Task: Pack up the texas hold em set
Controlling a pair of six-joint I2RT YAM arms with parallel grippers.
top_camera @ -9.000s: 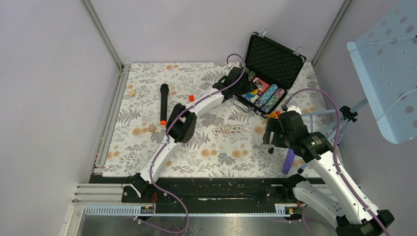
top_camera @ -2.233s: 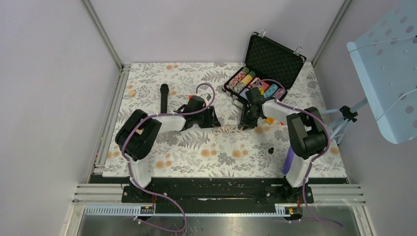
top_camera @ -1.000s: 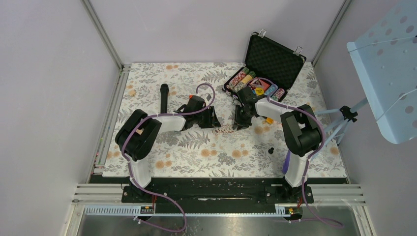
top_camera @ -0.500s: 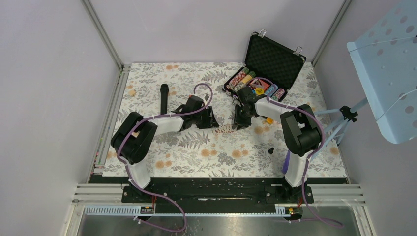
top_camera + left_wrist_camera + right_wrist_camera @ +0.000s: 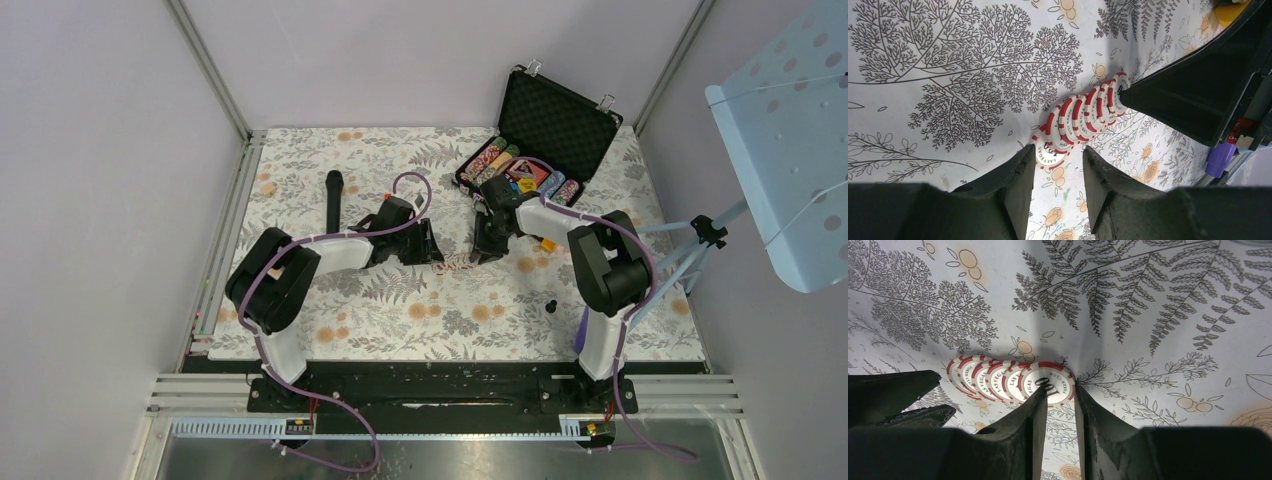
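Fanned row of red-and-white striped poker chips (image 5: 1083, 117) is butted at both ends: left gripper (image 5: 1057, 154) and right gripper (image 5: 1056, 392) fingers part-spread (nothing pinched). Open black foam-lined briefcase (image 5: 560, 118) seen at 1 o'clock; floral tablecloth (image 5: 420, 310) unobstructed at 6.

The poker chips (image 5: 1083, 115) are white with red edge stripes and dark lettering; the table cover (image 5: 948, 60) is pale, printed with grey-black ferns and trees and small orange blossoms; my left gripper (image 5: 1058, 152) and right gripper (image 5: 1059, 390) are matte black; the briefcase (image 5: 555, 120) is black, its foam lining dimpled; the microphone (image 5: 333, 205) is black; my cables (image 5: 410, 180) are purple.
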